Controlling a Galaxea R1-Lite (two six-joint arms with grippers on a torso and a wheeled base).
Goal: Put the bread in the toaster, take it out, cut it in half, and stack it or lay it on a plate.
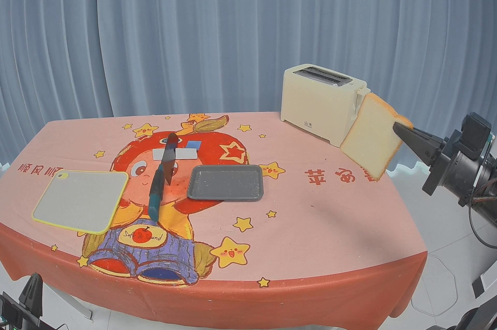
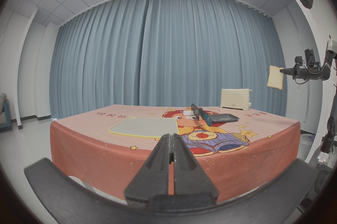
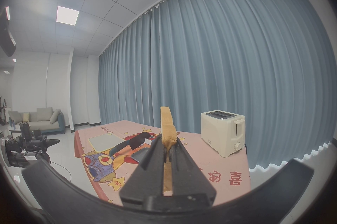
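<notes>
My right gripper [image 1: 405,129] is shut on a slice of bread [image 1: 374,135], held in the air off the table's right edge, beside the cream toaster [image 1: 321,102]. Seen edge-on in the right wrist view, the bread [image 3: 167,128] stands upright between the gripper [image 3: 167,145] fingers, and the toaster [image 3: 223,131] stands at the table's far corner with its slots empty. A dark grey plate [image 1: 226,183] lies mid-table. A knife [image 1: 161,176] with a teal handle lies left of it. My left gripper [image 2: 171,140] is shut on nothing, low off the table's front left corner.
A grey cutting board [image 1: 81,200] with a yellow rim lies at the table's left. Small white and blue cards [image 1: 178,152] sit behind the knife. A blue curtain hangs behind the table. The front right of the pink cloth [image 1: 321,227] is bare.
</notes>
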